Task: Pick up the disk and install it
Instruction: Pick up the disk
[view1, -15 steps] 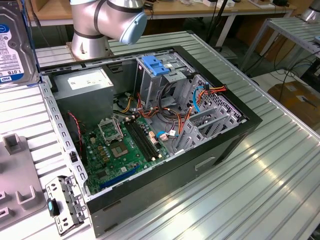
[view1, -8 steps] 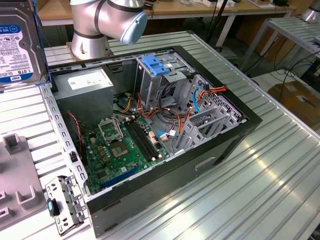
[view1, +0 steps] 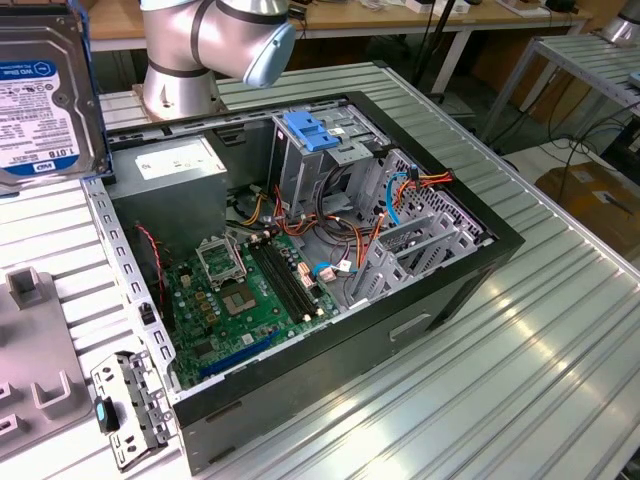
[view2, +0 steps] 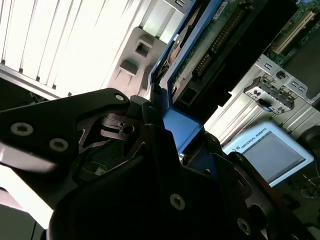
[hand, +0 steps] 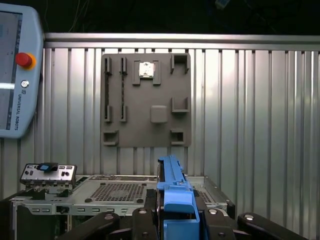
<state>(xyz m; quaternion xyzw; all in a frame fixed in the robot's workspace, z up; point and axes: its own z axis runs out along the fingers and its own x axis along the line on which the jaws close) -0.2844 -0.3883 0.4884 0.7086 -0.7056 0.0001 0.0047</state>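
Note:
The disk (view1: 45, 95) hangs in the air at the exterior view's upper left, its white-and-blue label facing the camera and a blue rail along its side. In the first wrist view its blue rail (hand: 171, 192) stands edge-on between the black fingers of my gripper (hand: 175, 222). The second wrist view shows the disk's green circuit-board underside (view2: 212, 42) and blue rail, with my gripper (view2: 172, 137) shut on it. The disk is held above the table, beside the open computer case (view1: 470, 270).
Inside the case are a metal drive cage with a blue latch (view1: 318, 135), a green motherboard (view1: 250, 290) and loose cables. The arm's base (view1: 190, 60) stands behind the case. A grey fixture plate (hand: 146, 100), a metal bracket (view1: 125, 405) and a teach pendant (hand: 15, 70) lie on the ribbed table.

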